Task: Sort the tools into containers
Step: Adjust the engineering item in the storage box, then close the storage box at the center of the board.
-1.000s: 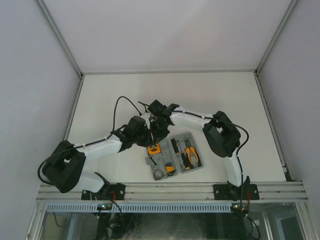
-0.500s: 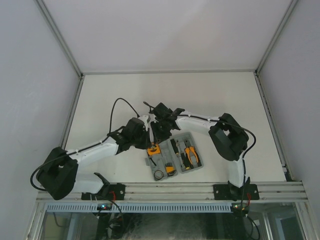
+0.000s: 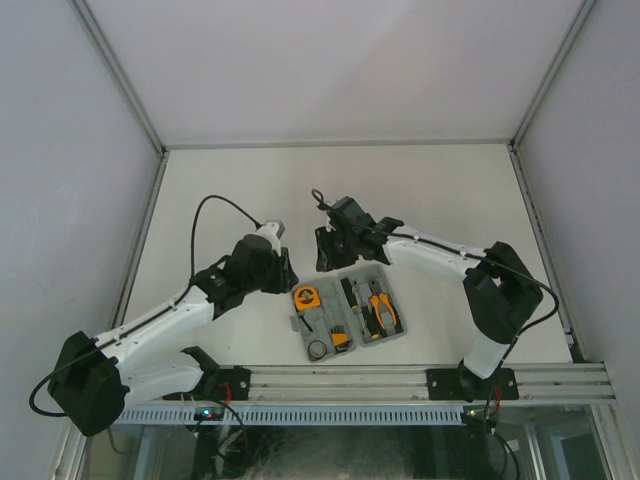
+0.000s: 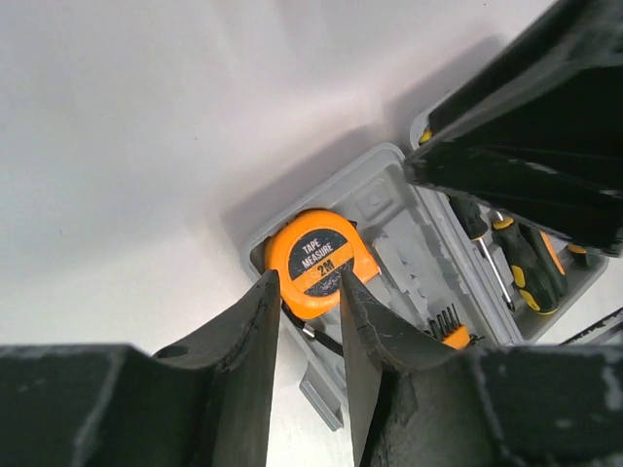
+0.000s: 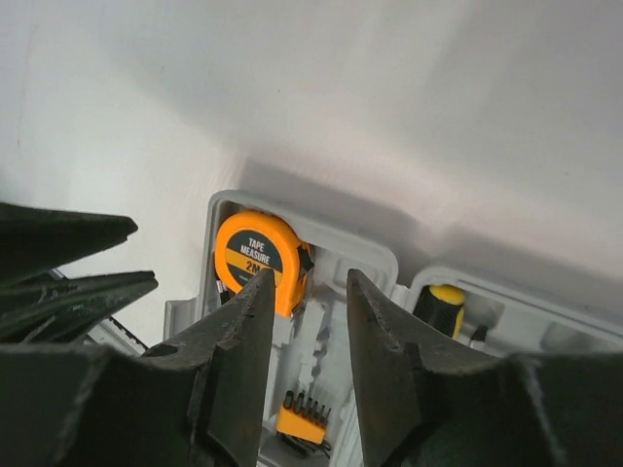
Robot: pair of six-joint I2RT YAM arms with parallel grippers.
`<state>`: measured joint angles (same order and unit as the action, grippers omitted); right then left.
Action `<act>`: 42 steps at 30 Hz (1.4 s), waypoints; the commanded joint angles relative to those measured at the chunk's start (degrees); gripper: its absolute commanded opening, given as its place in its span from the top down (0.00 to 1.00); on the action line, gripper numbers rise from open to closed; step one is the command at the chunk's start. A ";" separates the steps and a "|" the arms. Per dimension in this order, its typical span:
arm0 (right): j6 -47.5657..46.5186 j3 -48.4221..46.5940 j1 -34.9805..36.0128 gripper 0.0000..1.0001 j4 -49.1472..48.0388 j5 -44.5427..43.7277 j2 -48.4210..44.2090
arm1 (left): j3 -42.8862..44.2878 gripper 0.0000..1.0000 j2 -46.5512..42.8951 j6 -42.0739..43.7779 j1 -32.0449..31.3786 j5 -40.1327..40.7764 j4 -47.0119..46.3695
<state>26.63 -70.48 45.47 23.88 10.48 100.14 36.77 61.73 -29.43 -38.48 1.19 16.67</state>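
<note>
Tools (image 3: 380, 312) are sitting in the moulded recesses of an open grey case (image 4: 389, 197) on a white table (image 3: 400, 190), with the orange tape measure (image 4: 316, 261) in the left half's far corner. Left gripper (image 4: 307, 287) and right gripper (image 5: 310, 282) are hovering near that corner, each with fingers narrowly parted, holding nothing.

Flat white matte tabletop (image 3: 420, 190), rectangular, forms the floor of the booth. Plain pale grey wall panels on three sides: left panel (image 3: 60, 200), back panel (image 3: 330, 70), right panel (image 3: 595, 200). Thin aluminium corner struts (image 3: 122, 85) run along the panel joints. Silver aluminium extrusion rail (image 3: 340, 378) along the near table edge, white slotted cable duct (image 3: 330, 413) just below it. Light soft and even, with faint blurred shadows on the tabletop.
</note>
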 commanded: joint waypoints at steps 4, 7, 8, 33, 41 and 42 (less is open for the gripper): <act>0.34 7.00 0.14 0.60 -3.46 -7.14 -8.19 | -4.82 0.61 -3.92 -6.22 -0.14 -1.10 1.97; 1.58 10.29 -0.20 0.57 -4.53 -9.77 -10.96 | -7.03 0.58 -5.11 -8.57 -0.51 -1.74 2.02; 1.95 11.40 -0.47 0.57 -4.92 -10.15 -11.82 | -7.66 0.57 -5.48 -8.77 -0.70 -1.94 1.79; 7.18 25.23 -8.82 0.40 -8.84 -10.32 -26.40 | -15.04 0.63 -5.86 -18.73 -7.05 -2.58 -3.42; 7.29 25.70 -8.82 0.41 -8.16 -11.05 -27.59 | -14.92 0.67 -6.27 -19.22 -7.14 -2.14 -1.32; 7.37 25.74 -8.82 0.41 -8.12 -11.13 -27.69 | -15.11 0.65 -6.65 -19.44 -7.26 -2.00 -1.11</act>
<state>33.45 -45.08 36.91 17.34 0.45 74.74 22.41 56.45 -47.51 -45.36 -1.76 15.38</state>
